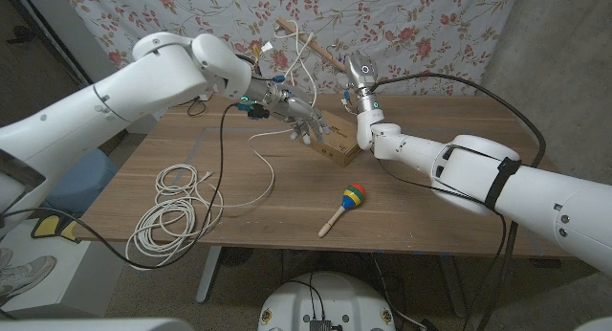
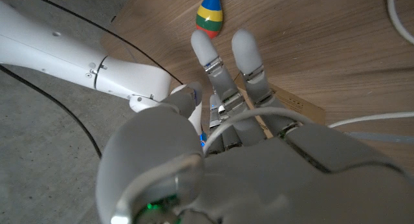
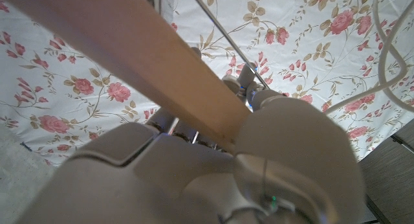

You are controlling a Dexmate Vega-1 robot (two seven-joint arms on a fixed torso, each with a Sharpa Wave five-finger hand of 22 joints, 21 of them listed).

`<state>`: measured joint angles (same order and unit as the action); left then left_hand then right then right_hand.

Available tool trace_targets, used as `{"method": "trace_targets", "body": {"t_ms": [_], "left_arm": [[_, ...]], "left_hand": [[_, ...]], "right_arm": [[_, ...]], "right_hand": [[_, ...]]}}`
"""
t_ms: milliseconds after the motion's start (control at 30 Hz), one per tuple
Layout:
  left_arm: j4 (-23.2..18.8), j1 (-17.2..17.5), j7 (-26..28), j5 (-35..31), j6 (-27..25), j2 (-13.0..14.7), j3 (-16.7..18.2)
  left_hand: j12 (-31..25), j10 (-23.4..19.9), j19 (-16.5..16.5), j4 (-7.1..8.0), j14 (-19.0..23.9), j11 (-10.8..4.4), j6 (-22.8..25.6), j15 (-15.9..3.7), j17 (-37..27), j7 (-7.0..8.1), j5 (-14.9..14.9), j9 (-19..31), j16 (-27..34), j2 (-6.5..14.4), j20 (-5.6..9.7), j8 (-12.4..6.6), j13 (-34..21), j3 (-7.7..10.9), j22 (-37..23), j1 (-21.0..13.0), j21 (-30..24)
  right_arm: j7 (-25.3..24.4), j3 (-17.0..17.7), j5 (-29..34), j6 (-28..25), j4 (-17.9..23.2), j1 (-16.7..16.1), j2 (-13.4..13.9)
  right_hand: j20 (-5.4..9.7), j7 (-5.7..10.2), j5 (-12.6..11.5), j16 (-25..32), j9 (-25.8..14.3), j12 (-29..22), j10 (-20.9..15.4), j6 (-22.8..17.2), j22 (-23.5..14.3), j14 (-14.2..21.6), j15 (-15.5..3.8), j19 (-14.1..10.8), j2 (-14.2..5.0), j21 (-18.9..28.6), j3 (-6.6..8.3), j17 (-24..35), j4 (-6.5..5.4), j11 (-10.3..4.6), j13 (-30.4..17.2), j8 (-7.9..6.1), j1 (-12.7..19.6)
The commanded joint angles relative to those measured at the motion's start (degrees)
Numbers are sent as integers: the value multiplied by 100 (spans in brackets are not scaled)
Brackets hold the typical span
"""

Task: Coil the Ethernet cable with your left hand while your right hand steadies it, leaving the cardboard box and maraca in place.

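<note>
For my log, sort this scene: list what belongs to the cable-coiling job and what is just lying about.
In the job:
Ethernet cable, part coiled on the table
left hand, cable draped over it
right hand
wooden stick, gripped by the right hand

Lying about:
cardboard box, to stay put
maraca, to stay put

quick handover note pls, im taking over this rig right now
Left hand: raised over the table's far middle, Ethernet cable draped across its fingers.
Right hand: raised, holding a wooden stick with the cable looped over it.
Cardboard box and maraca: on the table, untouched.
Done: loose coils lie at the table's near left.
Left: wind in the strand trailing from the coils up to both hands.
</note>
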<state>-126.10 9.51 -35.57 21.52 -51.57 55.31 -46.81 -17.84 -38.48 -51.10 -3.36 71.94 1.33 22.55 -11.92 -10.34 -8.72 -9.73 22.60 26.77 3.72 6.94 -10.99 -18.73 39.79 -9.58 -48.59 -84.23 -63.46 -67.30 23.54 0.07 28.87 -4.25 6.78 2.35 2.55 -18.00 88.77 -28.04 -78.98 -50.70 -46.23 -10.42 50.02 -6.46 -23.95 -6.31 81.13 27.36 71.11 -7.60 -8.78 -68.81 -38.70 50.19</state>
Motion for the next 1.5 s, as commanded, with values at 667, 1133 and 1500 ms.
{"method": "trace_targets", "body": {"t_ms": [667,1133,1500], "left_arm": [[-230,-3134,-663,-3003,-2841,-277,-4459],[-395,822,-2433,-8346,-2621,-859,-1198],[-1239,4105,3224,-6518,-1005,-2078,1448]], "left_hand": [[708,4342,6860,242,-7931,856,-3346,2399,-271,507,-1021,-1124,-1649,-1086,-1916,62,-200,-2371,-66,1127,3696],[811,8013,8695,1150,-11032,1042,-6491,2447,-147,1020,-2167,-1156,-1565,0,-1937,216,323,-5867,-361,2602,6118],[338,7033,8600,1139,-10446,743,-5634,2399,-89,1192,-1520,-1191,-1426,379,-1936,-120,481,-5756,-323,2702,6257]], "right_arm": [[191,582,577,-176,1277,-432,741],[263,675,684,-109,1311,-501,780],[263,660,713,4,1140,-454,716]], "right_hand": [[637,5,-32,28,11,36,-43,-57,-16,-12,-572,16,-294,-18,51,5,-25,-8,3,-48,-237],[639,0,-35,30,8,-5,-17,-53,-15,-10,-572,11,-294,-24,50,5,-26,-19,-56,-61,-241],[636,-4,-39,29,20,22,-15,-59,-14,-14,-572,11,-293,-31,50,5,-25,-19,-15,-66,-242]]}}
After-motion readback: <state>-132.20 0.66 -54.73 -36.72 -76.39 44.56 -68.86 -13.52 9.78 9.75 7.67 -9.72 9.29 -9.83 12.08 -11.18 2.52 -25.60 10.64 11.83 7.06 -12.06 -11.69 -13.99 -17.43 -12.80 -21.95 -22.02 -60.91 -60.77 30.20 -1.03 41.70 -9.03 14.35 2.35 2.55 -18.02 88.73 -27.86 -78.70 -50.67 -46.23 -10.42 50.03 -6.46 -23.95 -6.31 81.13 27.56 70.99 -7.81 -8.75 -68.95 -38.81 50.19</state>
